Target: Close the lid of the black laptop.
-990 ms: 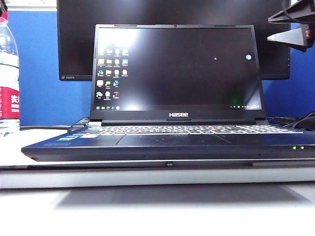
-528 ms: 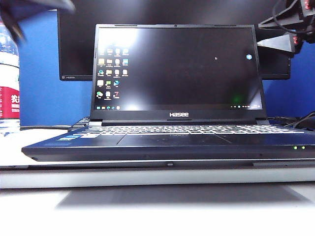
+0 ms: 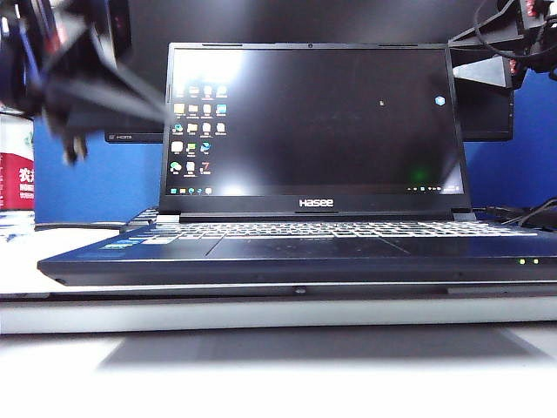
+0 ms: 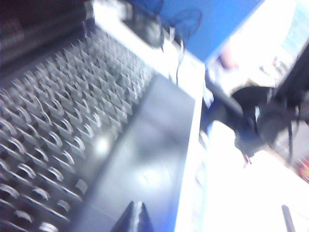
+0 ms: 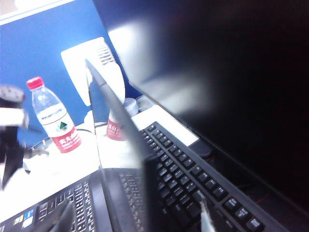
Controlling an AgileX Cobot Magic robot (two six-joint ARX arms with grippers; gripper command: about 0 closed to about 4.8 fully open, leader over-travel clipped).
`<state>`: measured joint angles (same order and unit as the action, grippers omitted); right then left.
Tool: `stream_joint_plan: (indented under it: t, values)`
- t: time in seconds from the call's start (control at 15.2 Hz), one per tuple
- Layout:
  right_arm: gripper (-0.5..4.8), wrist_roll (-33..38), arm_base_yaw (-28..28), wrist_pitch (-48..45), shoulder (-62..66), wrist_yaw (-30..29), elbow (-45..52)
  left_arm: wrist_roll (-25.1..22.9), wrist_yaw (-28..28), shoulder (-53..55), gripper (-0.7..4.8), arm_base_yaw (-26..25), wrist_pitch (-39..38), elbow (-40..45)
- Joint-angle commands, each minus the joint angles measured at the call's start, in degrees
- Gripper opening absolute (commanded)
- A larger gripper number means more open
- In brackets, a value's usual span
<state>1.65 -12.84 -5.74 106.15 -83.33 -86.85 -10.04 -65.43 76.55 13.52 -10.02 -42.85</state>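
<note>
The right gripper's (image 5: 133, 220) fingers (image 5: 205, 220) stand wide apart, their tips at the edge of the right wrist view with the thin top edge of the lid (image 5: 116, 121) running between them; whether either tip touches the lid cannot be told. In the exterior view this gripper (image 3: 487, 74) hangs high beside the lid's upper right corner, in front of the black monitor (image 3: 487, 113).

The left gripper (image 3: 87, 96) is a dark blurred shape at the upper left of the exterior view, just beside the lid's left edge. Its fingers (image 4: 135, 220) show only as one dark tip in the smeared left wrist view, over the laptop's keyboard and palm rest, and it cannot be told whether they are apart or together.

The black laptop (image 3: 296, 257) sits open on a pale slab on the white bench (image 3: 278, 374), facing the camera. Its lid (image 3: 313, 122) stands nearly upright, the screen lit with desktop icons and "Hasee" on the lower bezel, and green dots glow on the front edge at right.

Behind the lid, the right wrist view shows a separate black keyboard (image 5: 193, 179) lying at the foot of the monitor. A water bottle (image 5: 53, 118) with a red cap and red label stands on the bench to the laptop's left.
</note>
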Motion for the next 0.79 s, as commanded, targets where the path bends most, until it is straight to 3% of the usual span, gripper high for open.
stream_joint_plan:
  t: [0.07, 0.53, 0.79]
  values:
    - [3.38, 0.3, 0.1, -0.6, 0.1, -1.3, -0.6, -1.6, 0.5, 1.9, -0.05, 1.2, -1.5, 0.3]
    - [3.37, 0.1, 1.9, -1.9, 1.0, -1.3, -0.9, -2.3, -0.6, 6.8, -0.05, 2.1, -6.7, 0.5]
    - [3.37, 1.2, 1.9, -2.1, 1.4, -1.6, -2.6, -3.7, 6.3, 6.9, -0.05, 3.6, -11.4, 0.6]
